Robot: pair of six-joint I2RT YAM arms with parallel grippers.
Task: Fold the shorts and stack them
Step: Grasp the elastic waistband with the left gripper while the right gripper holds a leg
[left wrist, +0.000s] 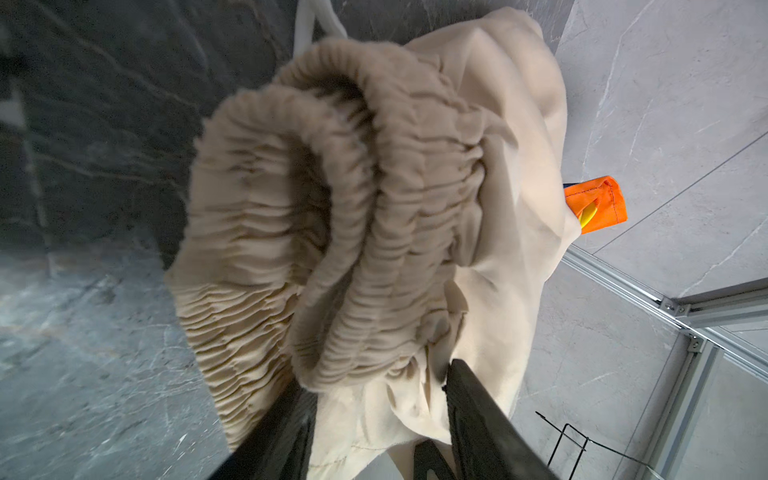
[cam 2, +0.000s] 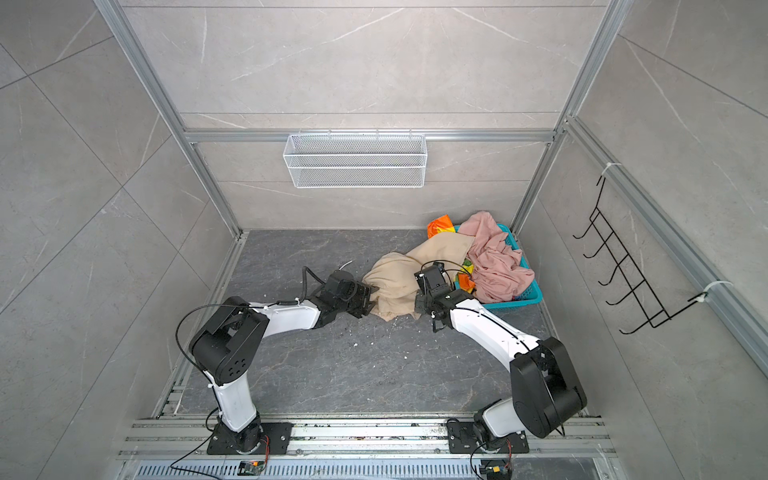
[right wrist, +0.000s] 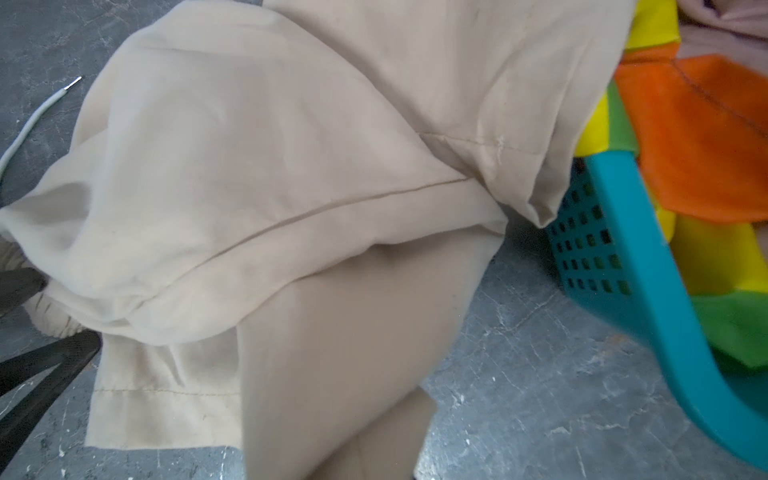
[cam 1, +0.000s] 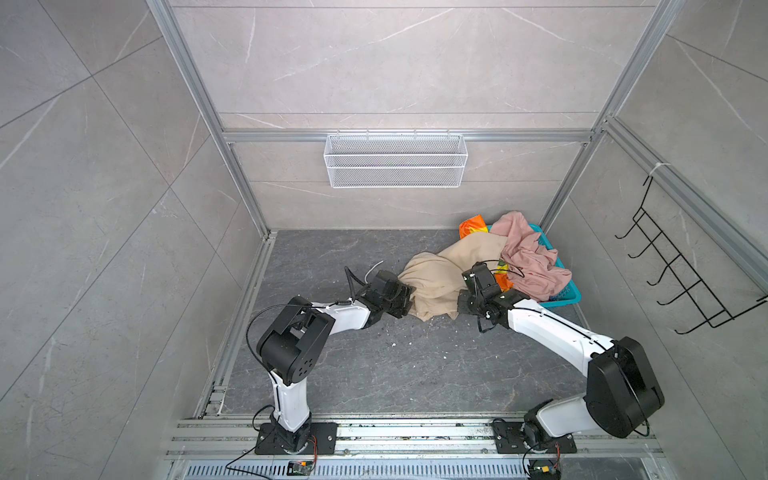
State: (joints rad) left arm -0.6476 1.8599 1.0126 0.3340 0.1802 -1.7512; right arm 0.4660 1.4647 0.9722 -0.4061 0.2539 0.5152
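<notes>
The beige shorts [cam 1: 436, 274] [cam 2: 399, 274] lie crumpled on the dark floor, partly draped over the teal basket's rim. My left gripper [cam 1: 409, 297] [left wrist: 380, 415] has its fingers on either side of the gathered waistband [left wrist: 374, 187], and cloth fills the gap. My right gripper [cam 1: 459, 305] sits at the shorts' near right edge. In the right wrist view beige cloth [right wrist: 270, 166] covers its jaws. The pink shorts [cam 1: 532, 257] are heaped in the basket. The rainbow-striped shorts [cam 1: 473, 226] [right wrist: 698, 137] lie mostly buried beneath them.
The teal perforated basket [cam 1: 565, 297] [right wrist: 631, 249] stands in the back right corner. A white wire basket [cam 1: 395, 160] hangs on the back wall. A black hook rack [cam 1: 673, 266] is on the right wall. A white cord [cam 1: 374, 266] lies on the floor left of the shorts.
</notes>
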